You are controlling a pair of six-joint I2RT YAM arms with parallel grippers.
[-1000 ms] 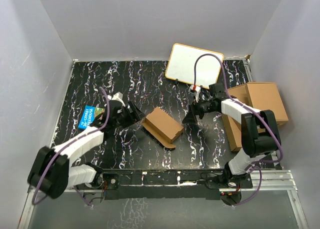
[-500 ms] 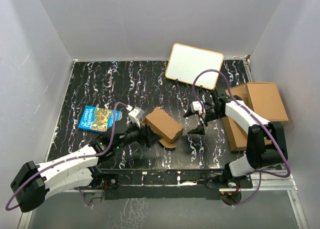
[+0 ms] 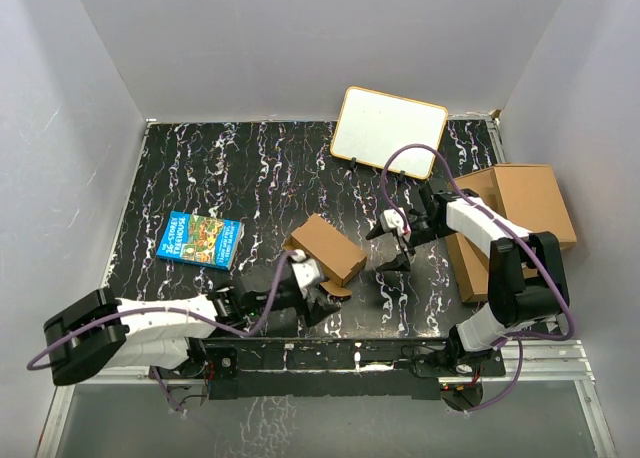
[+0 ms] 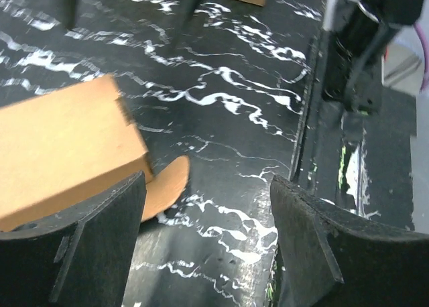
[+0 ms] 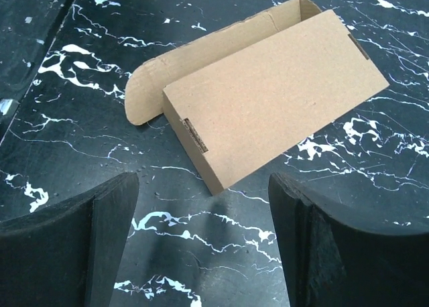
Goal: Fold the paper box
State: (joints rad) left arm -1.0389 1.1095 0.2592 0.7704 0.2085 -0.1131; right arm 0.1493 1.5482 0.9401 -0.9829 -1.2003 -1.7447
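– Where are the pincers?
– The left pincer (image 3: 318,302), open, empty, is just beside the near corner of the paper box (image 3: 325,248), by its loose flap (image 4: 164,186).
– And the right pincer (image 3: 383,248)?
– Open too, slightly farther off, facing the box's right side. The box's long axis runs diagonally across the middle of the table (image 3: 200,168).

Black marbled tabletop (image 3: 200,168), streaked all over with thin white veins. Boxed in on three sides by plain pale-grey walls: back wall (image 3: 300,38) straight ahead, left wall (image 3: 60,158) and right wall (image 3: 590,98) slanting in. Soft, even light across the lot. Silver metal rail (image 3: 560,350) along the near right edge. Dull grey floor panel (image 3: 300,428) below that.
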